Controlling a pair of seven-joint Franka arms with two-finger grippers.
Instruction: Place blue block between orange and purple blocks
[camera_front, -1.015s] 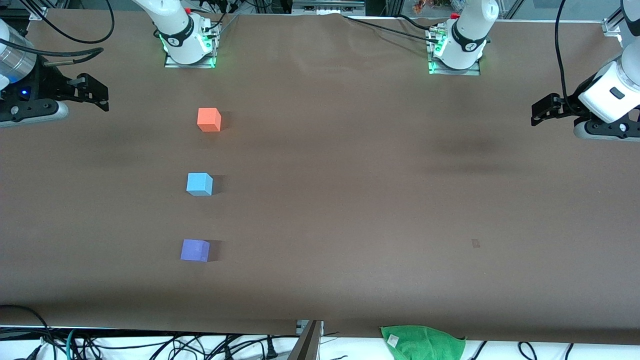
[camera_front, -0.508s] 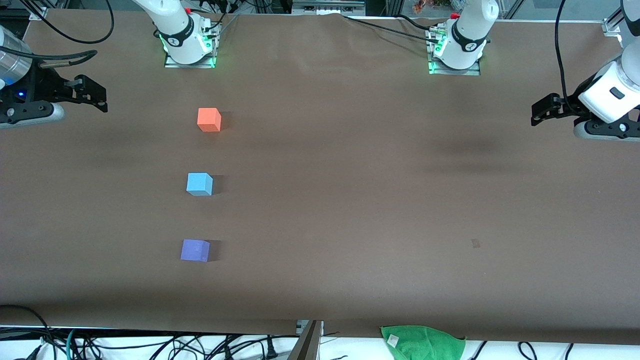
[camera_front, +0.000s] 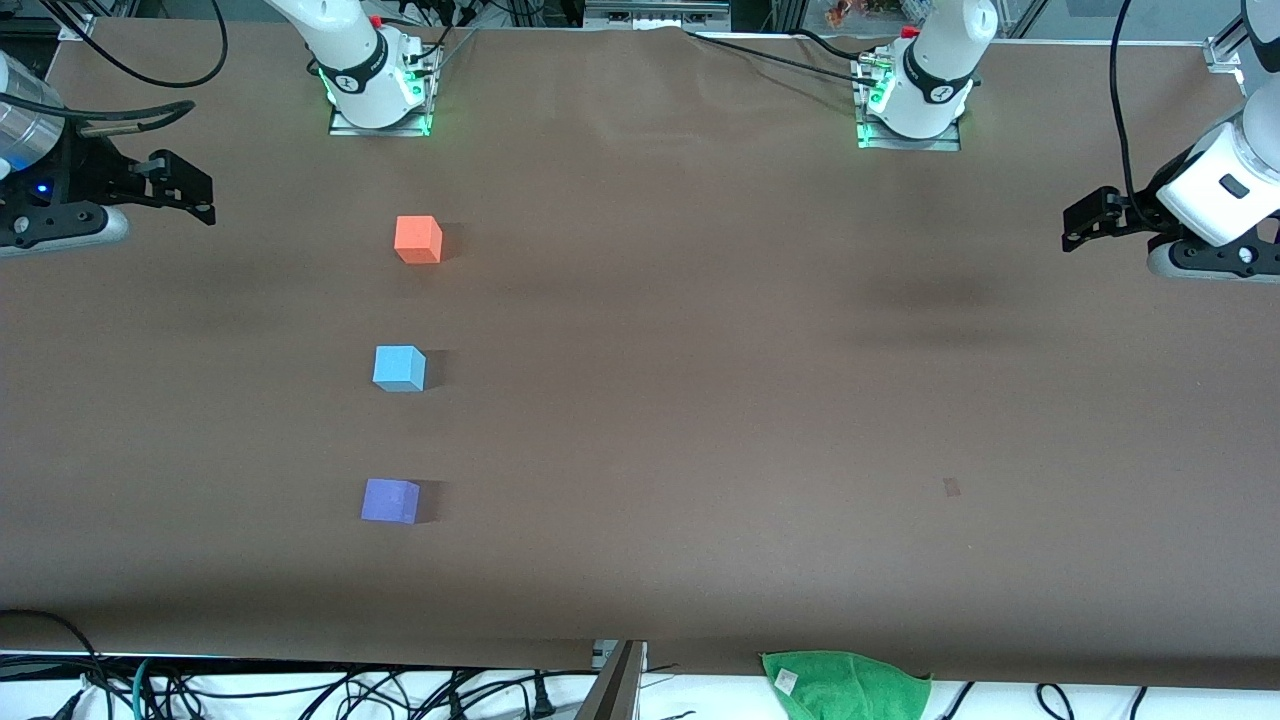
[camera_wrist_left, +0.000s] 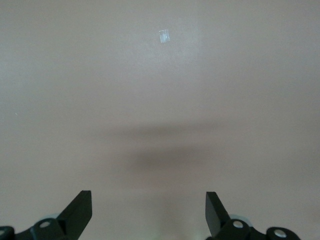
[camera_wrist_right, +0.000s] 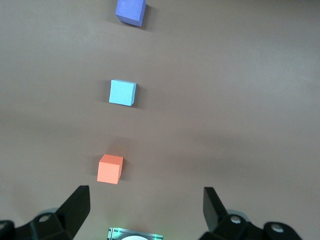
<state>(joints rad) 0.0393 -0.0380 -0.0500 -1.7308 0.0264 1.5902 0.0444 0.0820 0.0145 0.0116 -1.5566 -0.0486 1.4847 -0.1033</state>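
The blue block (camera_front: 399, 368) rests on the tabletop (camera_front: 700, 400) between the orange block (camera_front: 418, 240) and purple block (camera_front: 390, 501), well clear of the parted right claw (camera_front: 195, 195) and parted, waiting left claw (camera_front: 1080, 222); placement appears complete, so neither should disturb it.

- The crumpled green cloth (camera_front: 848, 684) at the table's camera-side edge is cut off by the front view's bottom edge.
- In both wrist views, each claw shows only its fingertips.
- The small violet-purple matte cube (camera_wrist_right: 131, 11) is clipped by the right wrist view's edge.
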